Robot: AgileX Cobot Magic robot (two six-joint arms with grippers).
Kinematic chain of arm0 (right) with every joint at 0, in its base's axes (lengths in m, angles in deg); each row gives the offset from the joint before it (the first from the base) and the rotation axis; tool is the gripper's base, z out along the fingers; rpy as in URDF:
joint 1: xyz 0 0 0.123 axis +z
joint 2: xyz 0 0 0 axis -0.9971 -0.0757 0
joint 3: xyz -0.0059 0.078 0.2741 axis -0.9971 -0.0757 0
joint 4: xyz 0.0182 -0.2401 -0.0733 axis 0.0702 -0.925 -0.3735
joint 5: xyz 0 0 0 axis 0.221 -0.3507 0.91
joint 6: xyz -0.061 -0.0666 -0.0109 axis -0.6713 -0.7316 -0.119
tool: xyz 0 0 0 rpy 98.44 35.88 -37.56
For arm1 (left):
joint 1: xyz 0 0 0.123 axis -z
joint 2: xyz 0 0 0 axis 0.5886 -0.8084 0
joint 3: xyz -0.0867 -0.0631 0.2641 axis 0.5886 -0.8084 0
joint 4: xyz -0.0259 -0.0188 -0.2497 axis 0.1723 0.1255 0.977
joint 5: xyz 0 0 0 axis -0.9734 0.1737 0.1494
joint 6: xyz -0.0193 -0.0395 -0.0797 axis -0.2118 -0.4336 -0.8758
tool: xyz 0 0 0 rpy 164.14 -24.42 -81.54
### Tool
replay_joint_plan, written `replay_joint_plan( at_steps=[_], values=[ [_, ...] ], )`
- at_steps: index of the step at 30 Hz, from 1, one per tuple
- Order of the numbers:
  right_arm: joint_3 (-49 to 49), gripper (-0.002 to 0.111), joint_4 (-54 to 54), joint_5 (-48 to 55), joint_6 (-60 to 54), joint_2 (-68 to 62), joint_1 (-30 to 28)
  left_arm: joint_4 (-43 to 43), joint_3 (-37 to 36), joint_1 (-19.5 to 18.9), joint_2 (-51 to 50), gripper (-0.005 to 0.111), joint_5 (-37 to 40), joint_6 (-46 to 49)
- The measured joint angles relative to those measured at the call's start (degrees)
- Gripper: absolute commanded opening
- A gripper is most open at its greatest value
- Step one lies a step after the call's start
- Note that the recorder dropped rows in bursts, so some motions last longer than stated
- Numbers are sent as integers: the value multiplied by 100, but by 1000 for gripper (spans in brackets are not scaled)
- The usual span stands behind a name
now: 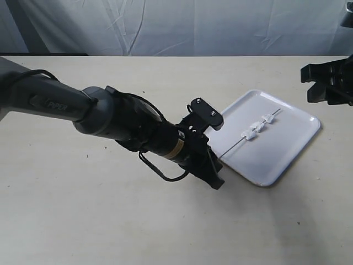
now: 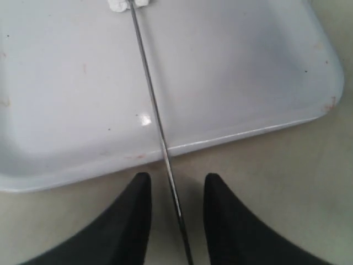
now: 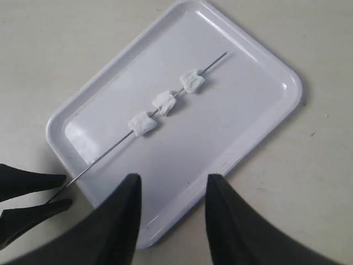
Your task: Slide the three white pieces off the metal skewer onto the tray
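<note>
Skewer: thin, stiff, light, probably slick and prone to roll. Take it by the bare end. Pieces look soft, so push them, don't squash. It lies flat on tray, long axis roughly parallel to the long sides, tip pointing away from left gripper. Bare end overhangs the rim between its jaws, which are apart and not touching. Right gripper is apart, empty, off to the side.

A pale beige table stands before a wrinkled white cloth hung as backdrop.
</note>
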Motion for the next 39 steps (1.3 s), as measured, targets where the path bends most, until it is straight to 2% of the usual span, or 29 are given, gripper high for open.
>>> replay_joint_plan(
  at_steps=[8, 13, 33, 39],
  values=[
    [0, 37, 12, 46, 0, 0, 0, 0, 0, 0, -9, 18, -150, 0],
    [0, 37, 12, 99, 0, 0, 0, 0, 0, 0, -13, 0, -188, -194],
    [0, 37, 30, 292, 0, 0, 0, -19, 0, -23, 54, 0, -309, -389],
    [0, 38, 329, 304, 0, 0, 0, -19, -137, -463, 517, 0, -712, -634]
  ],
)
